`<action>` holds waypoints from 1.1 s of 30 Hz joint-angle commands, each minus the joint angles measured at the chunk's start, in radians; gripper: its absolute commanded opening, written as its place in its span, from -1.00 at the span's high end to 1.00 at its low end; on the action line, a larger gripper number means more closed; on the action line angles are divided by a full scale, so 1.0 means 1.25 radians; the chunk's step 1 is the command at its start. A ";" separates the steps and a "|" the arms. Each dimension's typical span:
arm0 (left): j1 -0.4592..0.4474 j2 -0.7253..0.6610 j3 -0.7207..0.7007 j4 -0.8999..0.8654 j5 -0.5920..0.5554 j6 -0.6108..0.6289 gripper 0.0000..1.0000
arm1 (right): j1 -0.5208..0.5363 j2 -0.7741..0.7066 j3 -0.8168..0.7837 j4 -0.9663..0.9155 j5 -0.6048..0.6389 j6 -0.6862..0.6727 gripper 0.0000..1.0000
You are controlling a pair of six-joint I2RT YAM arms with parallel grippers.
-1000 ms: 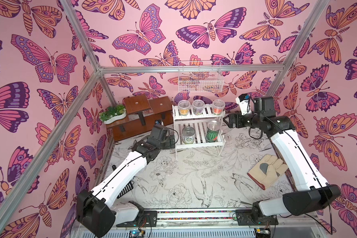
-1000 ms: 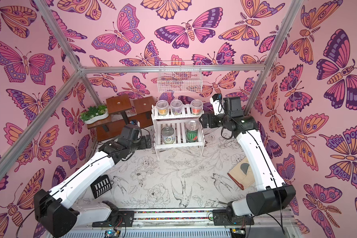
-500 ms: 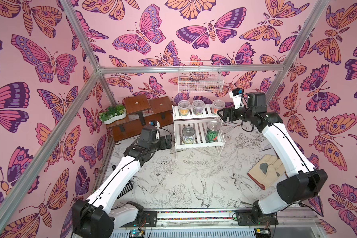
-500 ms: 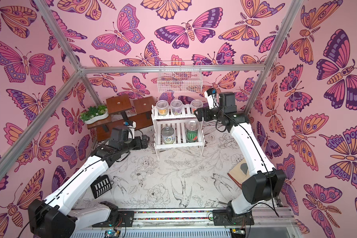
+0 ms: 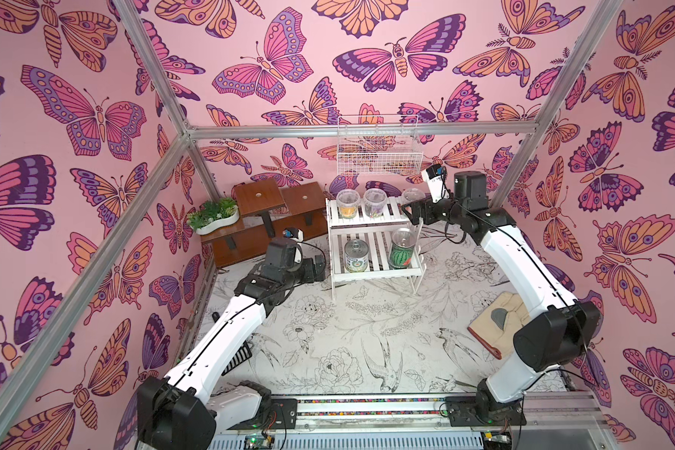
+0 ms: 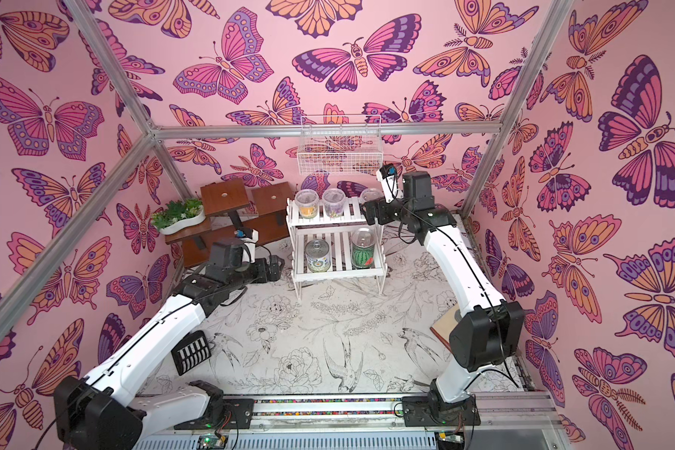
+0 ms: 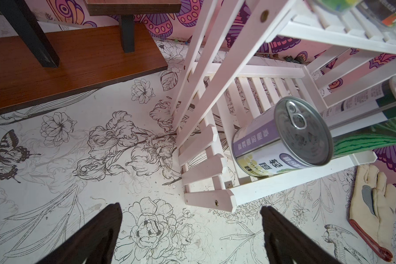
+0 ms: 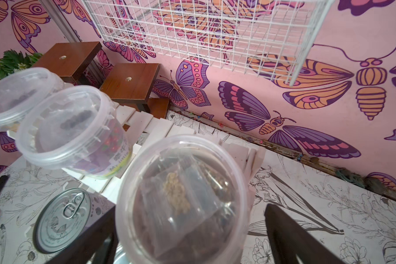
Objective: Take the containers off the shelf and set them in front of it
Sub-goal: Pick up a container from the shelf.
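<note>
At the shelf's [image 5: 367, 276] right edge, right end effector [image 5: 407, 209] gapes beside a cup [image 5: 413, 195]; left end effector [image 5: 322, 269] gapes.

In both top views my right claw [image 5: 408, 209] covers the lower part of the cup [image 5: 413, 194] between its fingers, but my right wrist view shows small bags inside. From my right wrist that cup is blurred and runs off the picture's edge. Past my left claw [image 7: 190, 207], the watermelon can [image 7: 370, 137] is half hidden behind the white-labelled can [image 7: 281, 137] and cut off. My right arm [image 6: 460, 272] hides part of the glove [image 6: 443, 327].
</note>
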 commanded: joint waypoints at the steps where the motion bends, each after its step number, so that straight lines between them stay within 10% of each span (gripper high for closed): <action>1: 0.007 0.001 -0.014 0.021 0.012 0.007 -1.00 | 0.009 0.013 0.029 0.041 0.032 -0.015 -0.98; 8: 0.008 0.008 -0.016 0.027 0.010 0.006 -1.00 | 0.011 0.048 0.066 0.027 0.029 -0.014 -0.98; 17: 0.010 0.012 -0.022 0.040 0.011 0.002 -1.00 | 0.013 0.056 0.091 0.002 0.016 -0.002 -0.14; 33: 0.011 0.025 -0.018 0.045 0.015 0.011 -1.00 | 0.039 -0.083 0.071 -0.062 0.003 0.003 -0.03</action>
